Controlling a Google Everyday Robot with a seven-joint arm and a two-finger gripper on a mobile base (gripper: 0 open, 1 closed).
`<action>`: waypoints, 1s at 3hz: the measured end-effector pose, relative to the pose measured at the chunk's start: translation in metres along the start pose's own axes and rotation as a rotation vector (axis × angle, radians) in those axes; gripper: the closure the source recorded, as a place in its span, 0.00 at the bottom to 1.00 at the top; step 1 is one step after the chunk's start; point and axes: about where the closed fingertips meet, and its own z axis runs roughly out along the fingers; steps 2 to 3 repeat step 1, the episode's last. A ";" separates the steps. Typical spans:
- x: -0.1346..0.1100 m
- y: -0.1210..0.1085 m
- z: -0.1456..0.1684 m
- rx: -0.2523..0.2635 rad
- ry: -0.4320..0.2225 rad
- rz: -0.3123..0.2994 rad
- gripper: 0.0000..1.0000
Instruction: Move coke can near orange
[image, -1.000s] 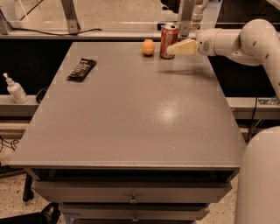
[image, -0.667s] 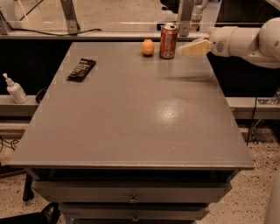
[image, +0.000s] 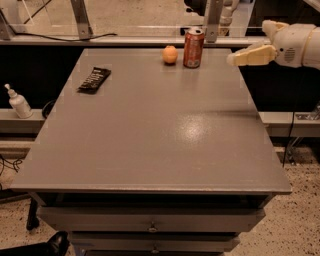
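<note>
The coke can, red with a silver top, stands upright at the far edge of the grey table. The orange sits just left of the can, a small gap between them. My gripper is to the right of the can, past the table's right edge, and clear of the can. It holds nothing.
A flat black snack bar wrapper lies on the table's left side. A white pump bottle stands on a shelf left of the table. Metal posts and a rail run behind the far edge. Drawers sit under the front edge.
My gripper has pulled back to the right, away from the can. The can stays upright next to the orange.
</note>
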 end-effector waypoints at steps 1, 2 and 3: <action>0.002 -0.001 -0.002 0.001 0.000 0.000 0.00; 0.002 -0.001 -0.002 0.001 0.000 0.000 0.00; 0.002 -0.001 -0.002 0.001 0.000 0.000 0.00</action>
